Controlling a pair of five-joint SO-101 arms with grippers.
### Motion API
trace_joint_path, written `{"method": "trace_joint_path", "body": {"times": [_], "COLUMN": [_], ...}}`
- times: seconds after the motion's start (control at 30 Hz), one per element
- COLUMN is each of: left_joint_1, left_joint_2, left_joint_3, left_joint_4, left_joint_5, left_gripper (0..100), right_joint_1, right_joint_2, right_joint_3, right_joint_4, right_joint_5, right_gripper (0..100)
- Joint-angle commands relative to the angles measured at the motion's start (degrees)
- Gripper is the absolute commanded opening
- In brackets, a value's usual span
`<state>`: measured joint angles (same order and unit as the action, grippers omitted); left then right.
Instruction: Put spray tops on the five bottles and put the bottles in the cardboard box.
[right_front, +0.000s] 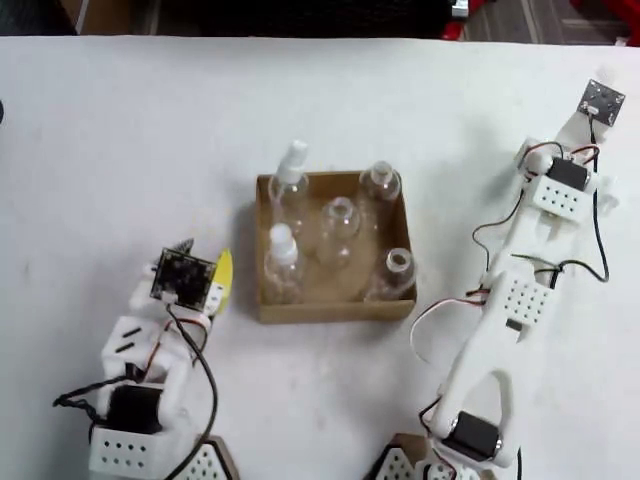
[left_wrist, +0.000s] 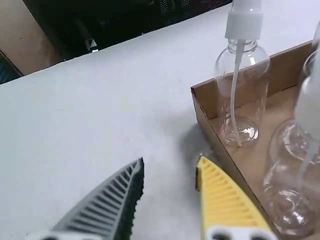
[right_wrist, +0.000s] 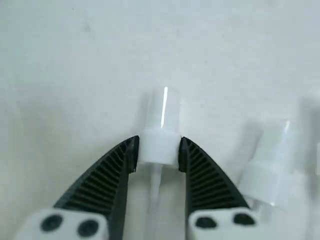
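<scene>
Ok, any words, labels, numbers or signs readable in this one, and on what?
None can be read.
The clear bottles, the cardboard box and the spray top in the right claw bear no print.
Any marks on the left wrist's camera board are too small to read.

Mid-frame, the right gripper (right_wrist: 158, 146) pinches a white spray top (right_wrist: 164, 107) by its collar; a second spray top (right_wrist: 272, 165) lies nearby on the desk (right_wrist: 75, 60).
</scene>
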<state>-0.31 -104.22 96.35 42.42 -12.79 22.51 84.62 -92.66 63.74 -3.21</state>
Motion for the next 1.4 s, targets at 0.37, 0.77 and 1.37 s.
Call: {"method": "trace_joint_path", "body": {"times": [0.37, 0.77, 1.37], "left_joint_1": [0.3, -4.0, 16.6], "left_joint_2": [-0.5, -0.5, -0.5], "left_joint_3": [-0.3, -9.0, -55.4], "left_joint_4": [-0.7, 2.2, 23.9], "left_joint_5": [-0.4, 3.5, 18.3], "left_gripper": [17, 17, 29], "right_joint_1": [-2.7, -10.2, -47.6], "right_joint_2": [-34.6, -67.3, -105.3], "right_joint_3": [-2.6, -2.3, 39.0], "right_joint_4": [25.9, 35.2, 31.1], "right_joint_5": [0.7, 0.4, -9.5], "right_gripper": [1.6, 1.5, 1.5]}}
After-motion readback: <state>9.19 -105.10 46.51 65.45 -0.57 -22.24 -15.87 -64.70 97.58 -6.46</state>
